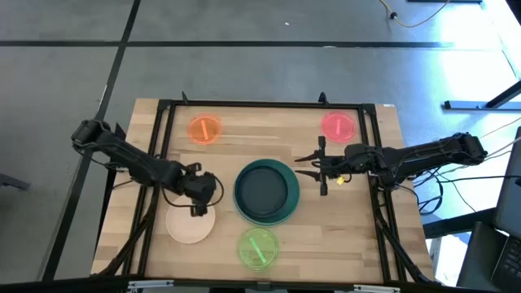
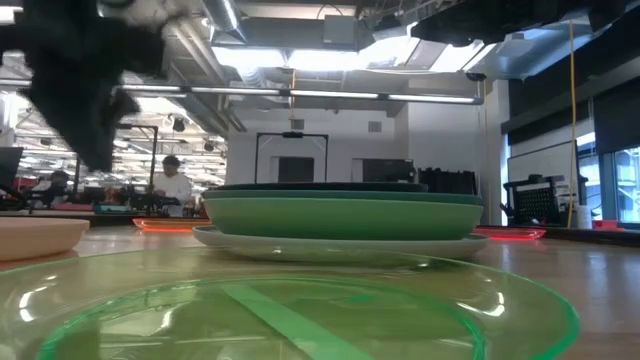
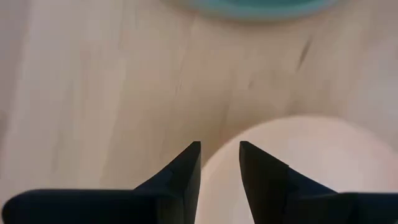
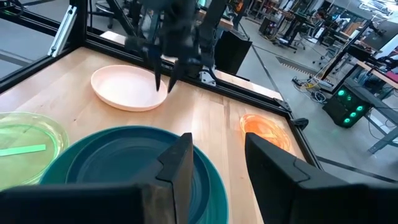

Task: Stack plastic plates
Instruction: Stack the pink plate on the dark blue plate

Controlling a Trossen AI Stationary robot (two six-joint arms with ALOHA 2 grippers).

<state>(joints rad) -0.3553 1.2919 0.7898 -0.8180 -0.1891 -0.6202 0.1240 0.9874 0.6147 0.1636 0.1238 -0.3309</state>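
A stack of large plates (image 1: 264, 192) sits mid-table: a pale grey-blue plate (image 2: 340, 245) at the bottom, green above it, then teal with a navy plate (image 4: 124, 165) inside. No magenta plate shows. A peach plate (image 1: 190, 224) lies left of the stack. A lime plate (image 1: 259, 248) is near the front edge, an orange one (image 1: 204, 129) far left, a pink-red one (image 1: 338, 126) far right. My left gripper (image 3: 220, 163) hovers over the peach plate's (image 3: 311, 168) rim, fingers pointing down and narrowly open. My right gripper (image 1: 321, 168) is open, just right of the stack.
A black metal frame (image 1: 269, 104) runs around the table top. Bare wood shows between the stack and the two far plates. Beyond the table there is a workshop with benches and a seated person (image 2: 172, 185).
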